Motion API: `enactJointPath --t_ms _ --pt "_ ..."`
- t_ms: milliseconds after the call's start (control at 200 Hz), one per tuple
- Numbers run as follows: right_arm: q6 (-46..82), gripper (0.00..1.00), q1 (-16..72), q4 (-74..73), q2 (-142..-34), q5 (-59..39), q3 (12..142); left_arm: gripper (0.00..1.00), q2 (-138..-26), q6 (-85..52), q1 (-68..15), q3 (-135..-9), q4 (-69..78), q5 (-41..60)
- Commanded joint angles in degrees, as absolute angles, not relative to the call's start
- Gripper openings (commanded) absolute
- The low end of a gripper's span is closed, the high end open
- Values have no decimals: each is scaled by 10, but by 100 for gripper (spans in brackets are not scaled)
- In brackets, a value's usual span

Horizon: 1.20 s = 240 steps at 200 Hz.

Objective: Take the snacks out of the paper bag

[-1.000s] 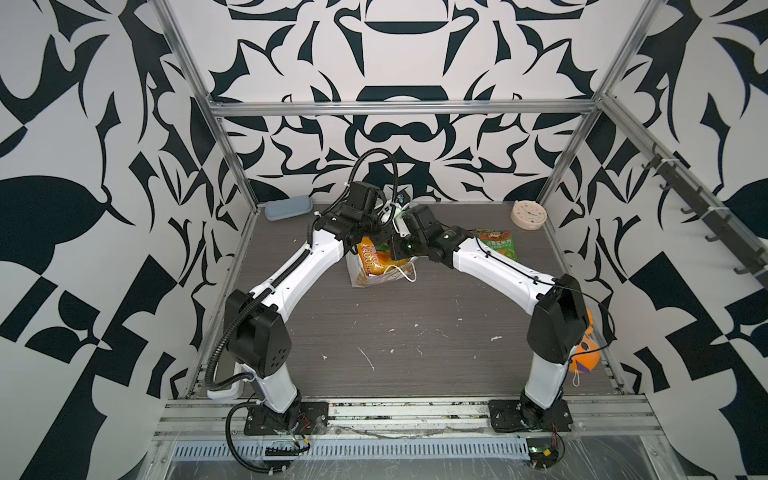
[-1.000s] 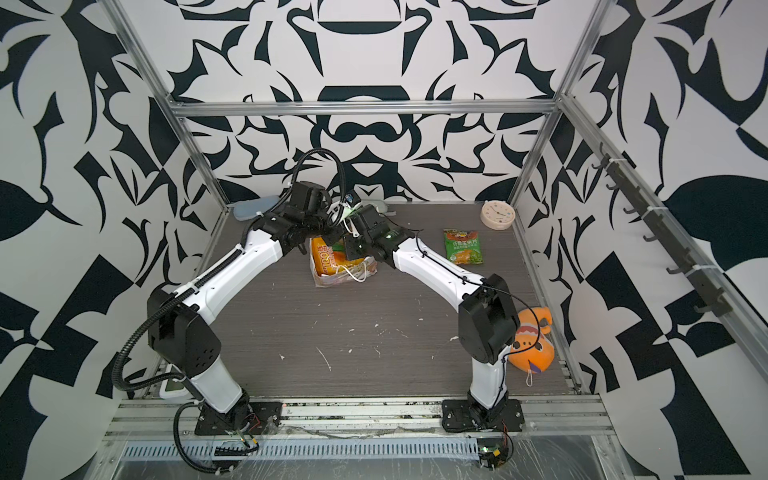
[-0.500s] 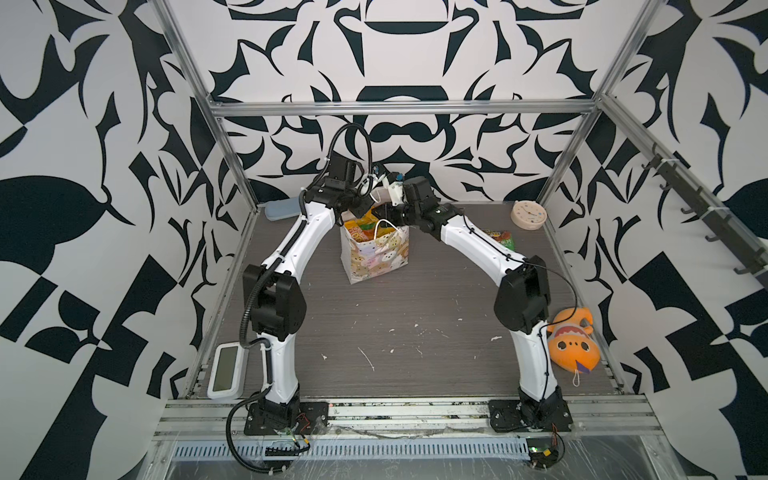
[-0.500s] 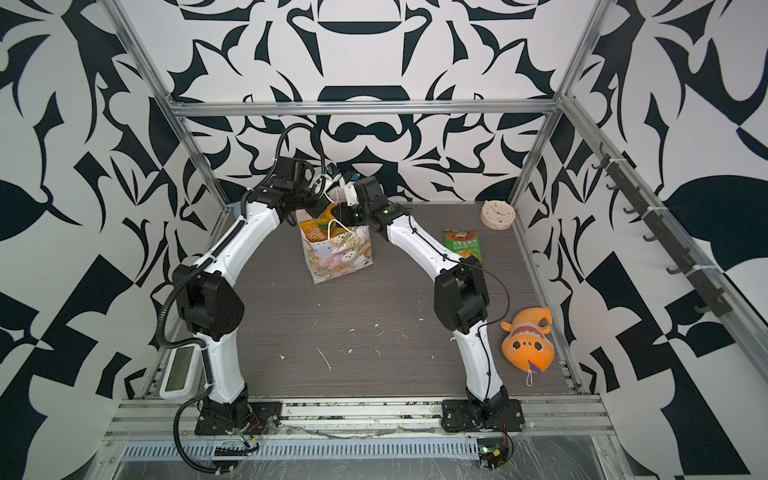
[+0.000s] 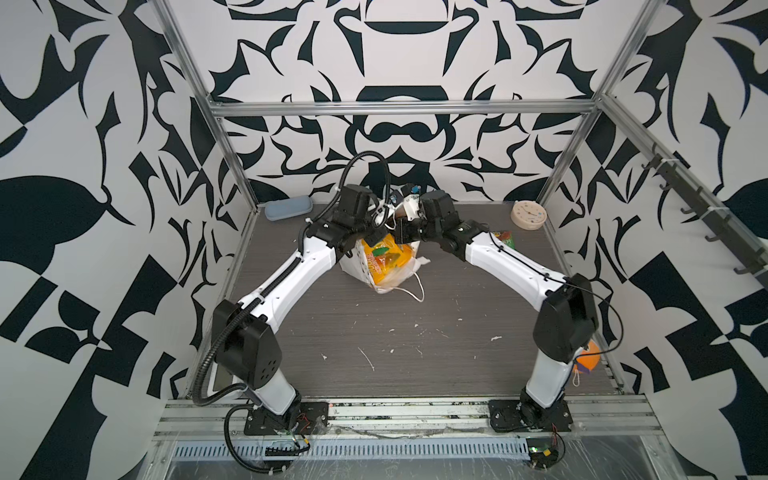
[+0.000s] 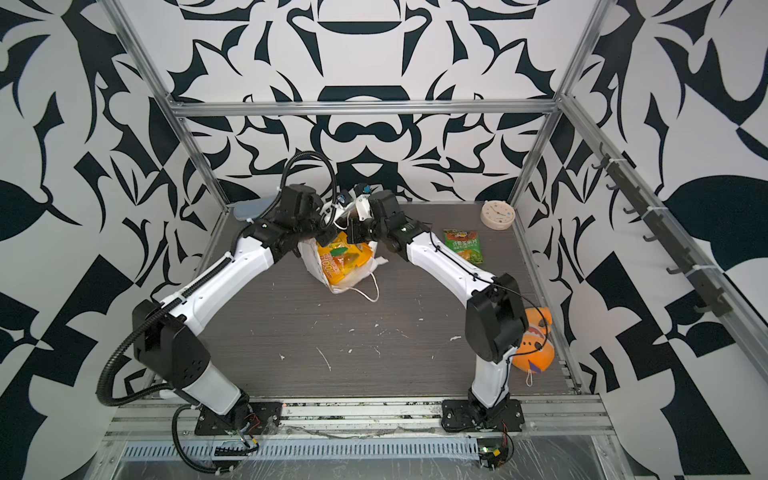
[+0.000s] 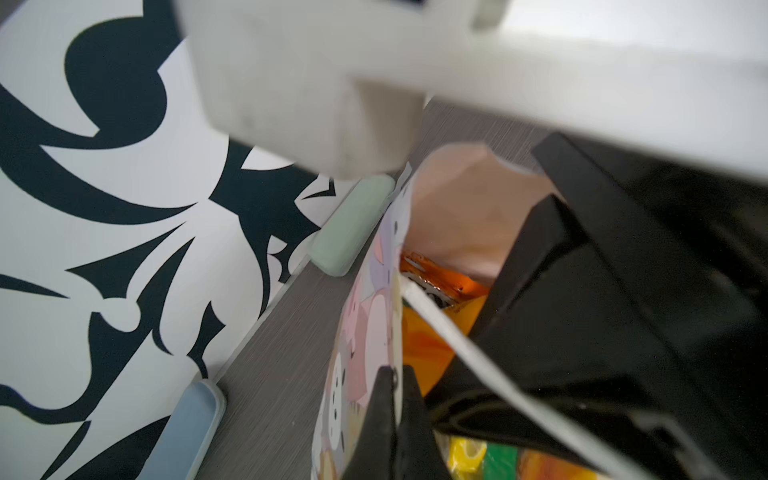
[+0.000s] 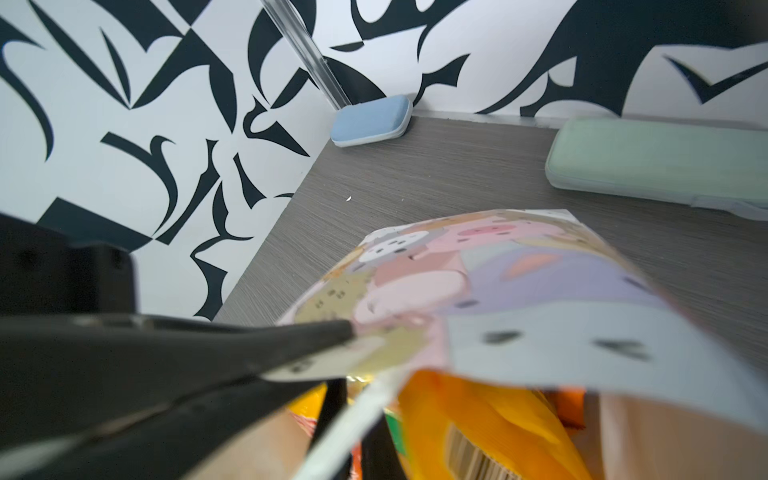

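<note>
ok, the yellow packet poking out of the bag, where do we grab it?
Probably pinch the yellow packet by its exposed flat end, coming from the front toward the paper bag's mouth: the bag sits tipped, mouth opening frontward, with the packet's end exposed there.

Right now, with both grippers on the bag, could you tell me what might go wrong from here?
1. The left gripper and right gripper each pinch the thin rim of the paper bag; pulling apart could tear it.
2. The bag is tipped, so the yellow-orange packet may slide out uncontrolled.
3. The cord handle crosses the mouth and might snag packets.
</note>
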<state>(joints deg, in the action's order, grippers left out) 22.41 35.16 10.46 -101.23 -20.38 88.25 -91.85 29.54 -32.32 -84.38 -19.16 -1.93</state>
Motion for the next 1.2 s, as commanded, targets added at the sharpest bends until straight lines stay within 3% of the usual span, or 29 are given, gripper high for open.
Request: enactJointPath --t_ms 0,135,230,320,735,915,1195 --pt "197 0 370 61 -952 -181 824 0 -898 262 -344 -786 -112 -32" --pt "195 0 378 71 -891 -139 758 0 -883 246 -348 -763 -115 -32" --pt "185 22 380 63 -861 -102 719 0 -883 252 -348 -769 -121 -38" --pt "180 34 382 32 -845 -81 683 0 -887 254 -348 -777 -119 -30" --pt "235 49 384 -150 -909 -25 637 0 -926 259 -348 -817 -124 -17" --pt "282 71 385 -258 -936 52 596 0 -936 253 -348 -829 -133 -9" --pt "257 77 385 -396 -1012 72 560 0 -934 243 -350 -796 -122 22"
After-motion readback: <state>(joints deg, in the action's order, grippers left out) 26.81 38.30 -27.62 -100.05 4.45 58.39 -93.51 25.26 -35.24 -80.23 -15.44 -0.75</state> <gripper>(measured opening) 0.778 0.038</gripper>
